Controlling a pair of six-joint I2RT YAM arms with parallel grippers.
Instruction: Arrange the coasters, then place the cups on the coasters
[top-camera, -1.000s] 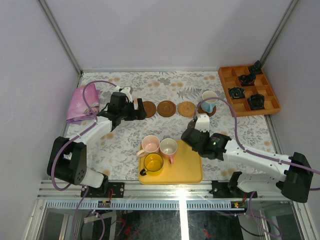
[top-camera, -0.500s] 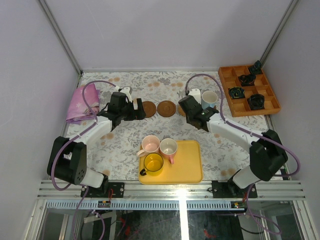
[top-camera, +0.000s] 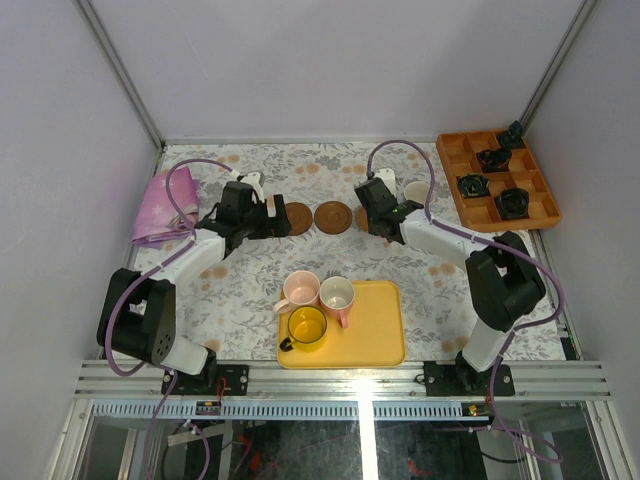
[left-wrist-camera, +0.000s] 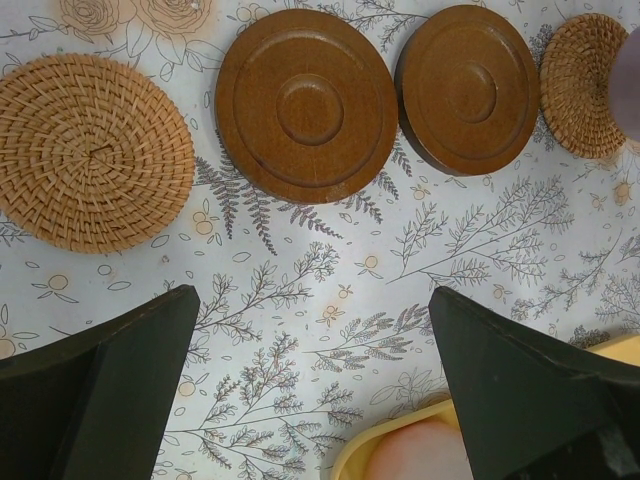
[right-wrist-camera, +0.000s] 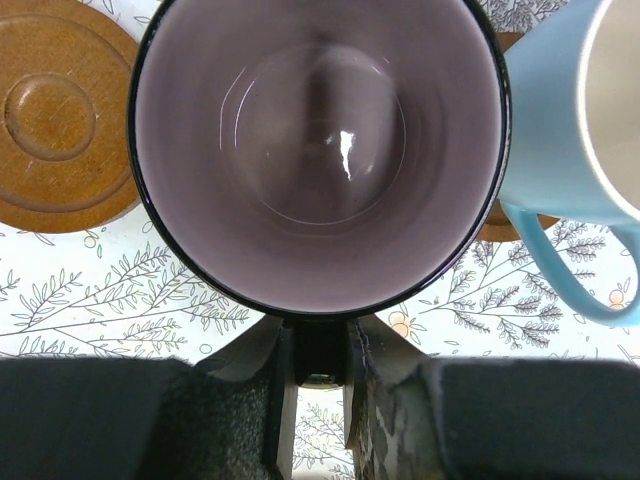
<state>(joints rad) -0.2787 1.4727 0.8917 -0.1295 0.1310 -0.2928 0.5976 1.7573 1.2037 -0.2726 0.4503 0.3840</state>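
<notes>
My right gripper is shut on the handle of the grey-purple cup, which is upright over the coaster row. I cannot tell whether the cup touches anything below. To its right the light blue cup stands on a coaster. A dark wooden coaster lies to the left. The left wrist view shows a woven coaster, two wooden coasters and another woven coaster. My left gripper hangs open above them. Pale pink, pink-and-white and yellow cups stand at the yellow tray.
An orange compartment box with small black objects sits at the back right corner. A pink cloth lies at the left edge. The flowered tablecloth covers the table between the coaster row and the tray.
My right arm has swung from beside the tray to the back of the table, bringing its gripper over the coaster row next to the light blue cup. The left arm has stayed put.
</notes>
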